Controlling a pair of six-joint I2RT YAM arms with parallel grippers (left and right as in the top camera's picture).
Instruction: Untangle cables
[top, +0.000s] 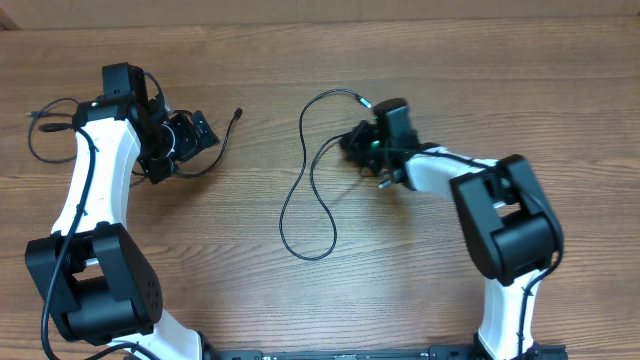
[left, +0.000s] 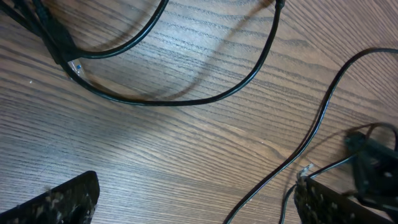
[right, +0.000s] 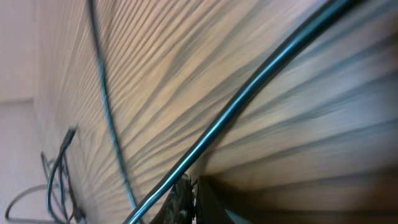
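One thin black cable (top: 300, 190) lies in a long loop mid-table, its plug tip (top: 362, 100) at the top. Its other end runs to my right gripper (top: 356, 143), which is shut. In the right wrist view that cable (right: 249, 93) slants past the closed fingertips (right: 180, 193), against their outer side rather than between them. A second cable (top: 225, 135) curves beside my left gripper (top: 190, 140). In the left wrist view the left gripper (left: 199, 202) is open over bare wood. A cable (left: 311, 137) crosses between its fingers, and a silvery tip (left: 305, 169) sits by the right finger (left: 336, 205).
Thicker black arm wires (top: 45, 125) loop at the far left by the left arm. More black cords (left: 93, 53) cross the top of the left wrist view. The wooden table (top: 450, 60) ends at a pale strip along the back.
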